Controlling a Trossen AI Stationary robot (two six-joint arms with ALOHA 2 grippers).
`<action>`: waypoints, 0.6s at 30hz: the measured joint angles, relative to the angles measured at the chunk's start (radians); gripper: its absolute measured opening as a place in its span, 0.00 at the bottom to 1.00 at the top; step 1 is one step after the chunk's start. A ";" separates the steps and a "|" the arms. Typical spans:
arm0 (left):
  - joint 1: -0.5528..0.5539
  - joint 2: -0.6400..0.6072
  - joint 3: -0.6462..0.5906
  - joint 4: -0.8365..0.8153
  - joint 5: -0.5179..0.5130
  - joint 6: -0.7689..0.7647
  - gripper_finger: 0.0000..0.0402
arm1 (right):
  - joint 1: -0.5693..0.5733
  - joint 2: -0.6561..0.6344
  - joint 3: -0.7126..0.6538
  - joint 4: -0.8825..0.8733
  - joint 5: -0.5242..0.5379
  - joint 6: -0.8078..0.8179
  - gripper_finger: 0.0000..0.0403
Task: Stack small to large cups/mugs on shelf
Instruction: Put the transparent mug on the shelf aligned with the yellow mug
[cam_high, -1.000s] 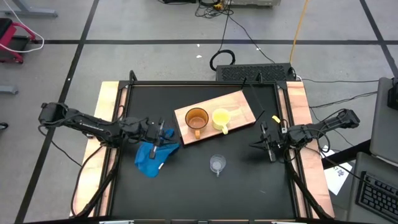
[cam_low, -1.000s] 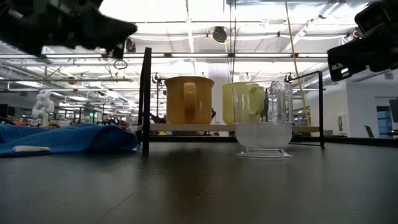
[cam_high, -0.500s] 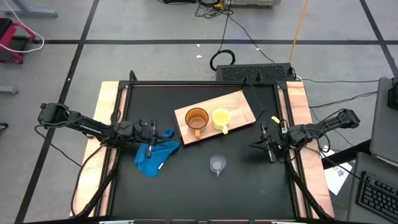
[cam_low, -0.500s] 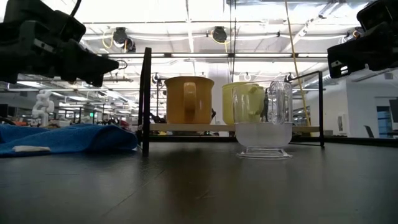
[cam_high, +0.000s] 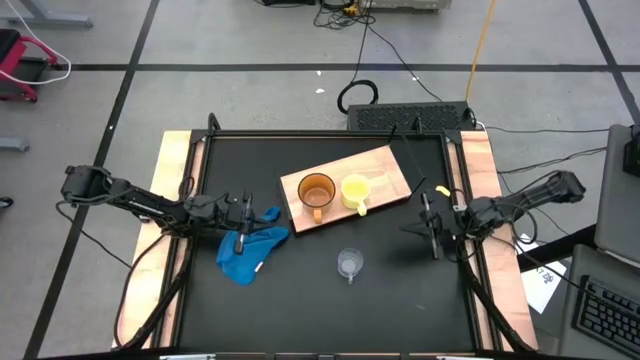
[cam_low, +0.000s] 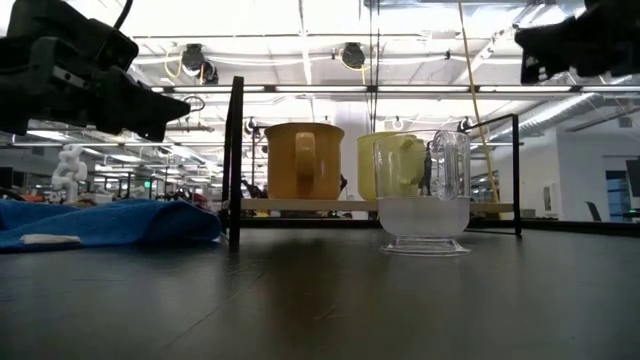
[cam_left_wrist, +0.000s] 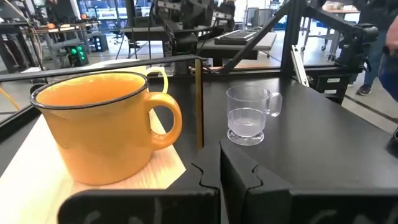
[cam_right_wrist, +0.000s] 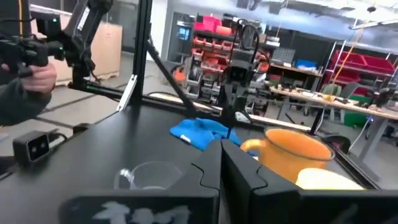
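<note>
The orange-brown mug (cam_high: 316, 190) and the yellow mug (cam_high: 355, 190) stand upright side by side on the light-wood shelf board (cam_high: 385, 165). The clear plastic cup (cam_high: 349, 263) stands upright on the black tabletop, nearer the table's near edge. My left gripper (cam_high: 247, 215) is shut and empty, above the blue cloth (cam_high: 250, 250), pointing at the orange mug (cam_left_wrist: 93, 124). My right gripper (cam_high: 412, 230) is shut and empty, raised above the table to the right of the cup (cam_right_wrist: 146, 174).
The blue cloth lies crumpled on the tabletop left of the board. A black frame post (cam_low: 235, 160) stands near the board. A person's hand (cam_right_wrist: 25, 81) shows beyond the table. Bare tabletop lies around the clear cup (cam_low: 422, 195).
My left gripper has drawn back toward the table's left edge, still over the blue cloth, then stayed still. My right gripper has risen a little.
</note>
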 joint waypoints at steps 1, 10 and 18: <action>0.000 0.000 0.000 0.000 0.000 0.000 0.00 | -0.001 0.020 0.020 -0.004 0.001 0.003 0.00; 0.000 0.000 0.000 -0.003 0.006 0.016 0.00 | -0.048 0.256 0.245 -0.158 0.001 0.114 0.00; 0.000 0.000 0.001 -0.009 0.008 0.016 0.00 | -0.079 0.523 0.462 -0.438 -0.004 0.072 0.00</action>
